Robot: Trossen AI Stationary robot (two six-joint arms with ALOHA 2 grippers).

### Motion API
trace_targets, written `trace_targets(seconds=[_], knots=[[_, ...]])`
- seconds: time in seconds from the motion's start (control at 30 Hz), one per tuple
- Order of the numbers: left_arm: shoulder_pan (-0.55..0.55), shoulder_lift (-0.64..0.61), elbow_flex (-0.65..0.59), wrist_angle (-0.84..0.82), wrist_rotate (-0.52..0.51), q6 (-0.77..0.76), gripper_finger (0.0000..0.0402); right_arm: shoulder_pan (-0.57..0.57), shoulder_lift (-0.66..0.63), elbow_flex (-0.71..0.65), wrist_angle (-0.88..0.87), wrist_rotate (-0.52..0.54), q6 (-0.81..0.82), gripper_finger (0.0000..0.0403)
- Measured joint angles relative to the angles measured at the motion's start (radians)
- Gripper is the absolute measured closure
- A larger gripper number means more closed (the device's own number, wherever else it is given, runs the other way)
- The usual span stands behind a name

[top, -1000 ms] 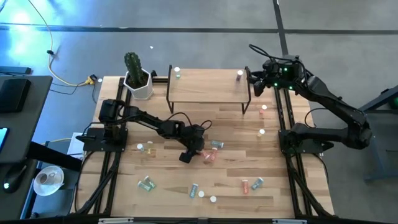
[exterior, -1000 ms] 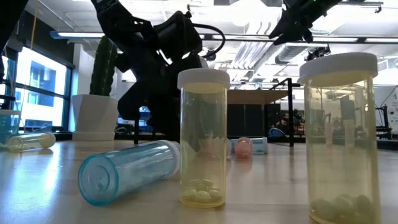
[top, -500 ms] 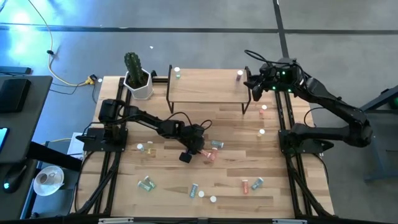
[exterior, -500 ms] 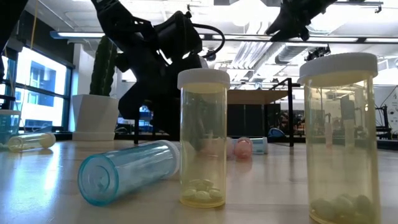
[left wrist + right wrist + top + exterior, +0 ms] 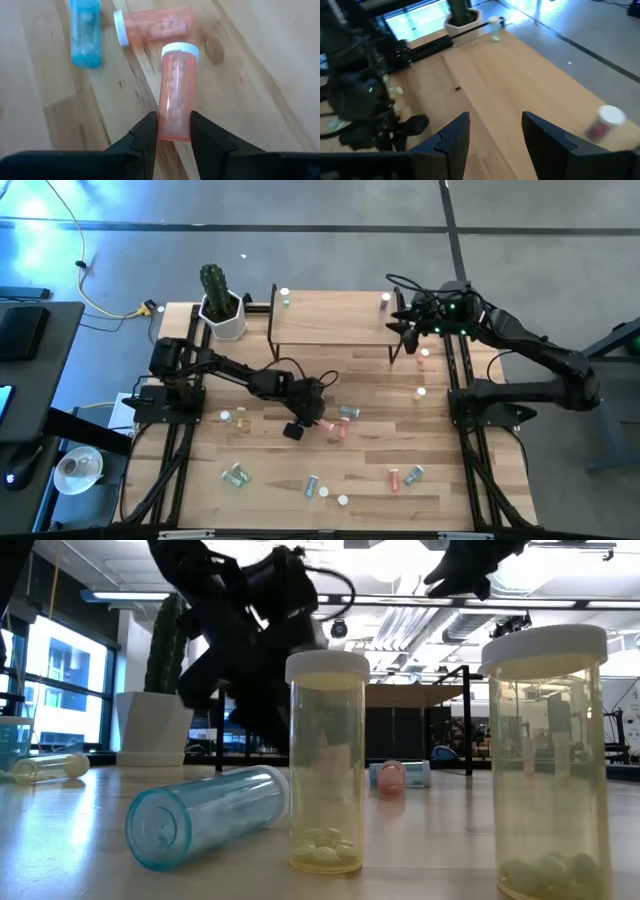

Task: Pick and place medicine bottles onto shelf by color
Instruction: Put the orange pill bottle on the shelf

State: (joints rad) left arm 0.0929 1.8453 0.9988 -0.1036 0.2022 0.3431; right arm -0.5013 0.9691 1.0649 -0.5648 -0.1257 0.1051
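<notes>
Two bottles stand on the shelf (image 5: 333, 318) so far: a greenish one (image 5: 285, 297) at its left end, near the potted cactus (image 5: 219, 304), and a pink-red one (image 5: 384, 301) at its right end. The right gripper (image 5: 399, 320) hangs just beside that right end, fingers apart and holding nothing; its wrist view looks along the bare shelf top (image 5: 520, 95) with the pink-red bottle (image 5: 603, 122) to one side of the fingers and the greenish bottle (image 5: 494, 27) at the far end by the cactus pot (image 5: 462, 20).

At mid-table the left gripper (image 5: 305, 420) is low over the wood, its fingers closed on the base of a pink-red bottle (image 5: 175, 97) whose white cap points away from the wrist. Close around it lie a second pink-red bottle (image 5: 152, 26), on its side just past the held one's cap, and a blue bottle (image 5: 85, 31) off to the side of that; whether the two pink-red ones touch cannot be told.

Other bottles are scattered on the table: two near the right arm's base rail (image 5: 421, 373), one pair left of the gripper (image 5: 233, 418), and a loose row along the front edge (image 5: 325, 485). From table height a yellow bottle (image 5: 327, 760) stands upright with a teal one (image 5: 205, 815) lying beside it, and another yellow bottle (image 5: 545, 760) stands close to the lens.
</notes>
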Motion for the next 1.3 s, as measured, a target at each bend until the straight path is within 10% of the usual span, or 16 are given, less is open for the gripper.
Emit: trace_targets(seconds=[0.4,0.8,1.3], knots=[[0.016,-0.117,-0.005,0.004,0.018,0.008,0.0309,0.156,0.000,0.000,-0.003,-0.001,-0.036,0.0231],[0.082,-0.128,-0.140,0.322,0.294,-0.131,0.0309,0.277,0.074,0.002,-0.022,-0.002,-0.095,0.0231],[0.110,-0.128,-0.235,0.639,0.150,-0.235,0.0309,0.431,0.283,0.002,0.112,0.000,-0.196,0.0231]])
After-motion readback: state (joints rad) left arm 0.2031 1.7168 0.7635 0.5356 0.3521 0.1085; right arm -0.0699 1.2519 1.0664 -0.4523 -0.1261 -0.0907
